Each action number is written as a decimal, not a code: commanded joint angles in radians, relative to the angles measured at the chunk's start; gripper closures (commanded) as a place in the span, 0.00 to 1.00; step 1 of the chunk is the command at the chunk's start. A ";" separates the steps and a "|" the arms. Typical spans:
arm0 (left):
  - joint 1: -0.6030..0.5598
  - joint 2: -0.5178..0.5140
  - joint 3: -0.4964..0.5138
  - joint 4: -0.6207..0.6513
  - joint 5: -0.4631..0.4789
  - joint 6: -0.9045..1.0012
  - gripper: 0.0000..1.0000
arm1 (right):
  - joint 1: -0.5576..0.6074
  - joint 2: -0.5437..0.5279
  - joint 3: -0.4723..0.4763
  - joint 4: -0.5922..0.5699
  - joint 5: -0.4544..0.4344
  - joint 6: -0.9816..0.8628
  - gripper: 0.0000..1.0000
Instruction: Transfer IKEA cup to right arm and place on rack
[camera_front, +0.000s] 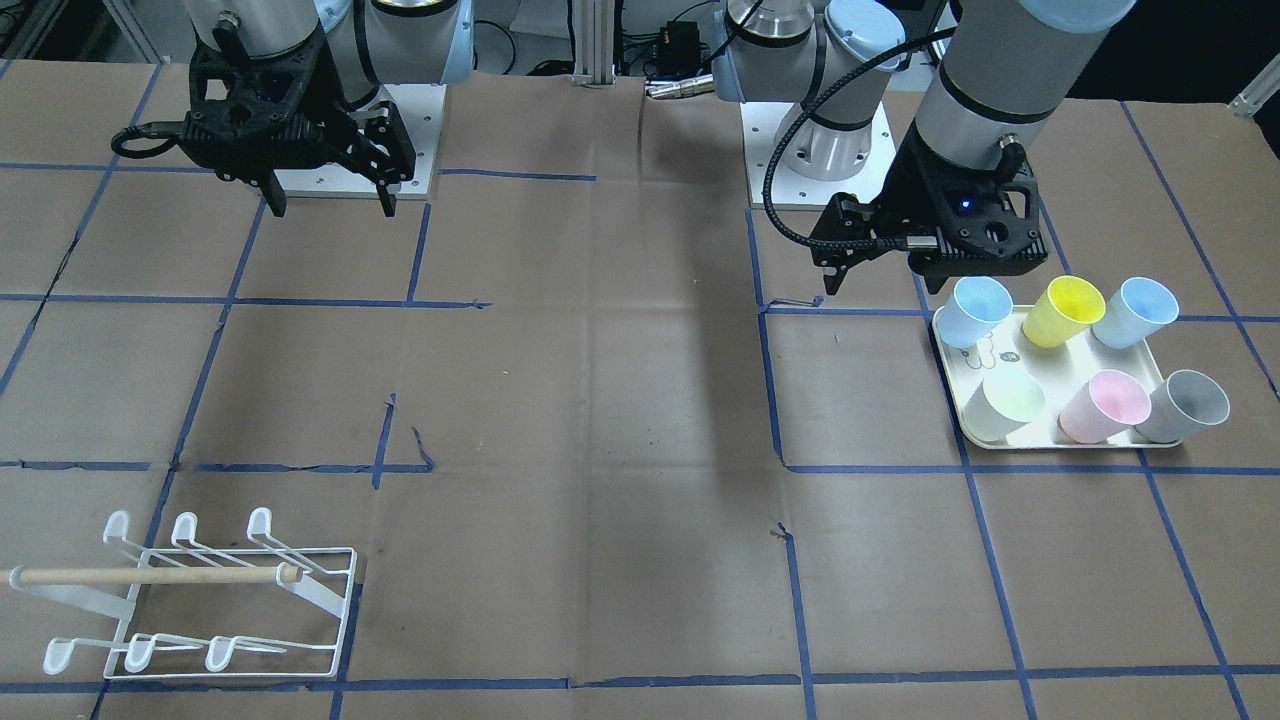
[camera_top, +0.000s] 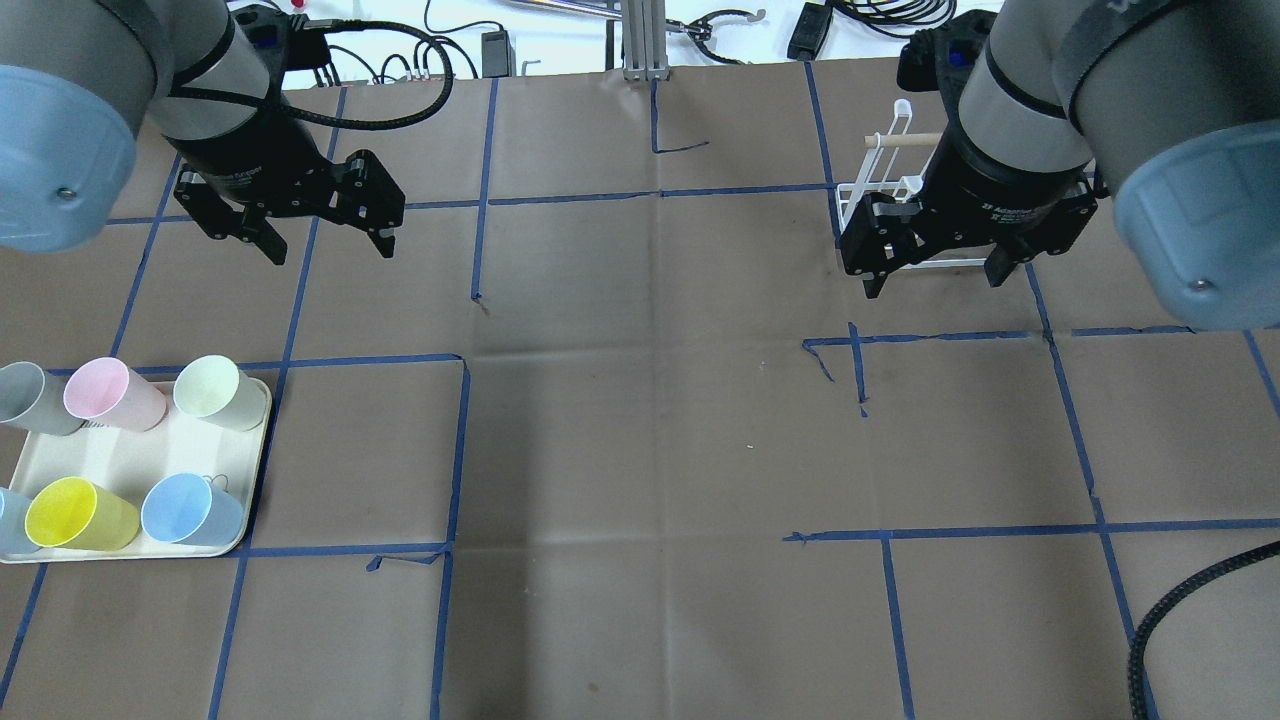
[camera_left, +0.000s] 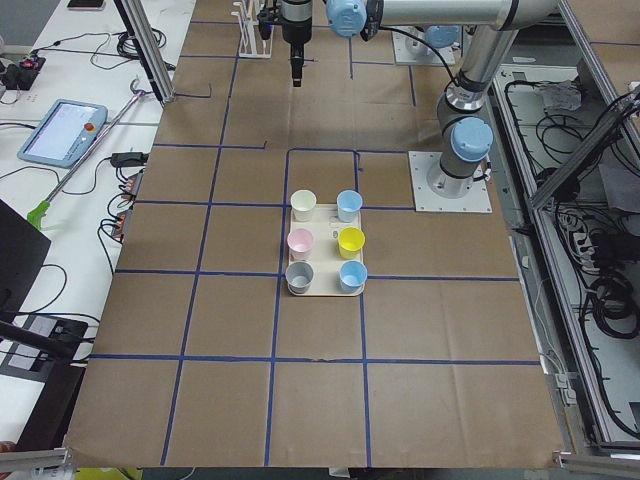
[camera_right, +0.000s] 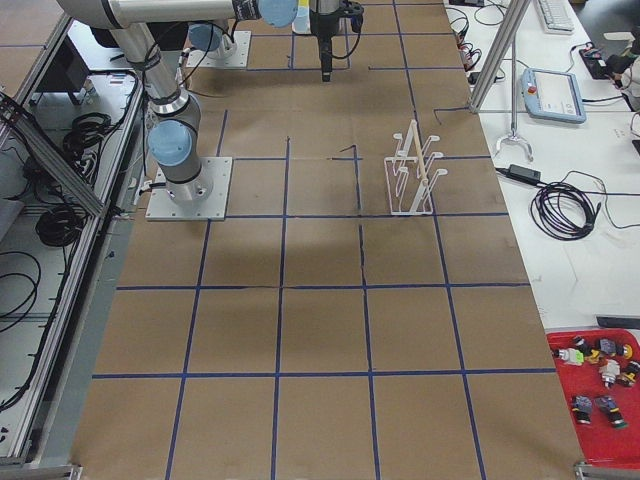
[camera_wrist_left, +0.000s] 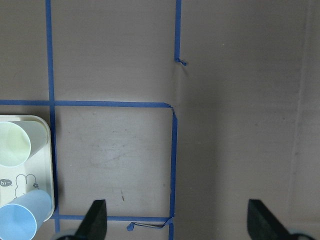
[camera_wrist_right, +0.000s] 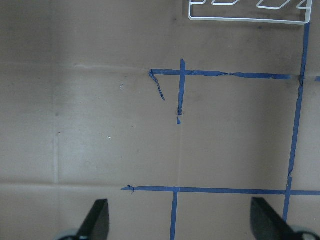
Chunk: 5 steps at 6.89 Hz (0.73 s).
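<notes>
Gripping has not begun: the left gripper (camera_top: 330, 250) and right gripper (camera_top: 935, 283) hang above the surface (camera_top: 650, 450), jaws spread wide and empty. Six IKEA cups (camera_top: 105, 392) stand mouth-up on the tray (camera_top: 130, 462) at the robot's left, the pale green cup (camera_top: 212, 390) nearest the left gripper. Expect a light, stiff, probably plastic cup with a smooth tapered wall that may slip; pinch the rim wall, leaving the body free for handover. The overhead view hides most of the rack (camera_front: 150, 575) behind the right arm (camera_top: 1030, 110); the front-facing view shows it whole, prongs bare
</notes>
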 joint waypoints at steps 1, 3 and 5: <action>0.076 0.016 -0.013 -0.008 0.002 0.029 0.00 | 0.000 0.001 0.000 0.000 0.001 0.000 0.00; 0.209 0.050 -0.091 0.001 -0.003 0.200 0.00 | 0.001 0.004 0.002 -0.002 0.003 0.002 0.00; 0.367 0.059 -0.151 0.021 -0.003 0.355 0.00 | 0.001 0.005 0.002 0.000 0.003 0.005 0.00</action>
